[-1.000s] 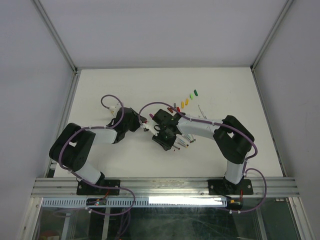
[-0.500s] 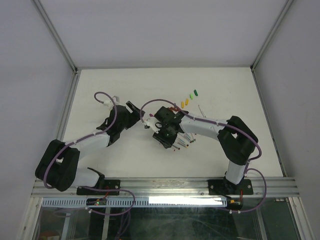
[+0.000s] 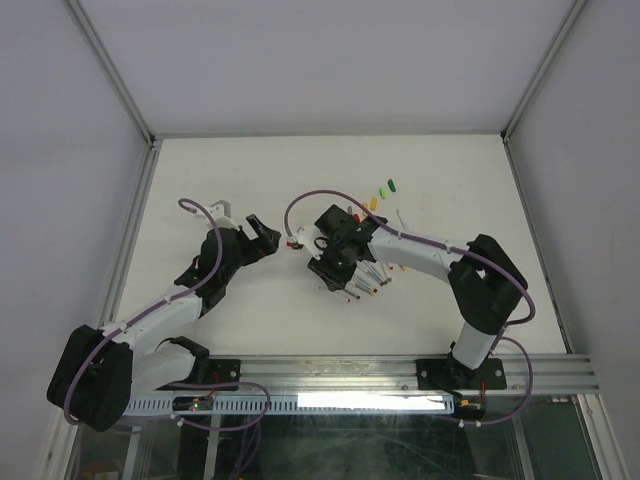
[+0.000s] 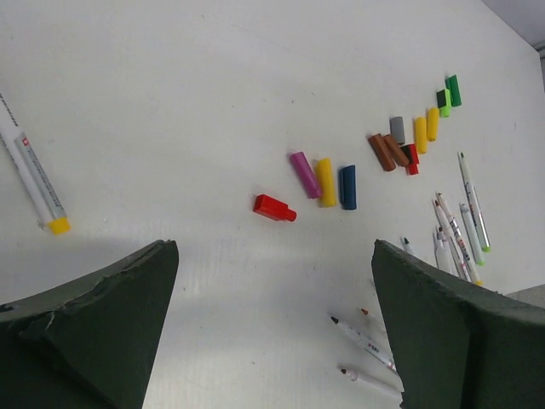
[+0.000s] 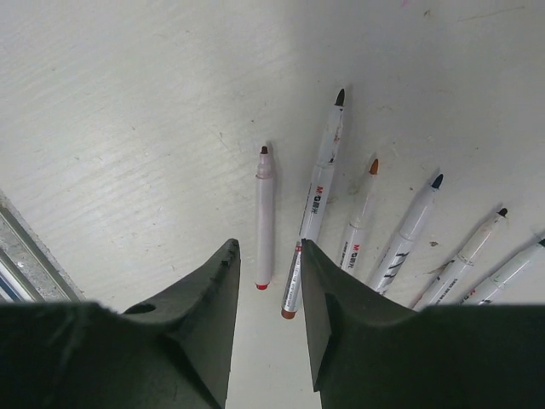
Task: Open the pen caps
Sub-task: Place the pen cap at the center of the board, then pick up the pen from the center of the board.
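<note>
spreading wide within the last second, the left pincer (image 4: 272,256) now hangs empty above a red cap (image 4: 274,207) lying loose on the counter (image 4: 170,94), just short of the row of other pen caps (image 4: 325,181). the right pincer (image 5: 269,251) stands slightly apart, clamping nothing, over uncapped pens (image 5: 317,196), so another cap seems freed.

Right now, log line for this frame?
left gripper: open, empty | right gripper: narrowly open, empty, above uncapped pens | red cap: loose on table

Pen caps (image 3: 391,185) partly hidden behind right arm (image 3: 420,248)
</note>
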### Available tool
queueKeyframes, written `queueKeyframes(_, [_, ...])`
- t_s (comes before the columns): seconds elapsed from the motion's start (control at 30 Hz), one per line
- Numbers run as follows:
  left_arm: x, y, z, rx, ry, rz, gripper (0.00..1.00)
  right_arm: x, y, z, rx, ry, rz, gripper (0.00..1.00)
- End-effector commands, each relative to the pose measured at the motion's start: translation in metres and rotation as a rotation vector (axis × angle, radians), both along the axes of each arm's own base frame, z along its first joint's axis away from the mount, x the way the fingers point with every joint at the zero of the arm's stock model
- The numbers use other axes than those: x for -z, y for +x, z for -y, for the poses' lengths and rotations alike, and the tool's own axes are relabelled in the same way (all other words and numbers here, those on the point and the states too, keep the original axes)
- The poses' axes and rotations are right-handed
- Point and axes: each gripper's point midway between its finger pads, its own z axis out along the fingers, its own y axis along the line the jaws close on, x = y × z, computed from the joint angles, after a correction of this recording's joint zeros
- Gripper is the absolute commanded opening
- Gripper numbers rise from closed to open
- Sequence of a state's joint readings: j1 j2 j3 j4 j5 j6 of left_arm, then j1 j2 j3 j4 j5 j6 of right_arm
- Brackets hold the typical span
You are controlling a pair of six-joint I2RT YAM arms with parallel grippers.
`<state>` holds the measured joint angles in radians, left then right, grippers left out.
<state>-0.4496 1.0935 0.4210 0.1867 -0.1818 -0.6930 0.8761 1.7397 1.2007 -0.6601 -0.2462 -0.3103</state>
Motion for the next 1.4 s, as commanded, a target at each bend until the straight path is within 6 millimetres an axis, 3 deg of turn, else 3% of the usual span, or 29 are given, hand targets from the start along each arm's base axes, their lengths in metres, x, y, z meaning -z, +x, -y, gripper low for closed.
queueKeyframes(0.0, [-0.016, 0.005, -0.014, -0.017, 0.029, 0.084, 0.99, -0.032, 0.007, -0.01, -0.021, 0.097, 0.051, 0.37])
queueKeyframes(0.53, [0.008, 0.0, -0.059, -0.214, 0.131, -0.039, 0.99, -0.042, 0.008, -0.01, -0.025, 0.139, 0.052, 0.37])
queueKeyframes(1.1, [0.014, 0.012, -0.087, -0.296, 0.345, -0.157, 0.98, -0.047, 0.011, -0.01, -0.024, 0.161, 0.056, 0.37])
queueKeyframes(1.23, [0.021, 0.022, -0.093, -0.308, 0.421, -0.21, 0.89, -0.049, 0.011, -0.009, -0.024, 0.164, 0.057, 0.37])
queueKeyframes(1.37, [0.026, 0.037, -0.104, -0.346, 0.459, -0.255, 0.59, -0.048, 0.01, -0.009, -0.024, 0.165, 0.055, 0.37])
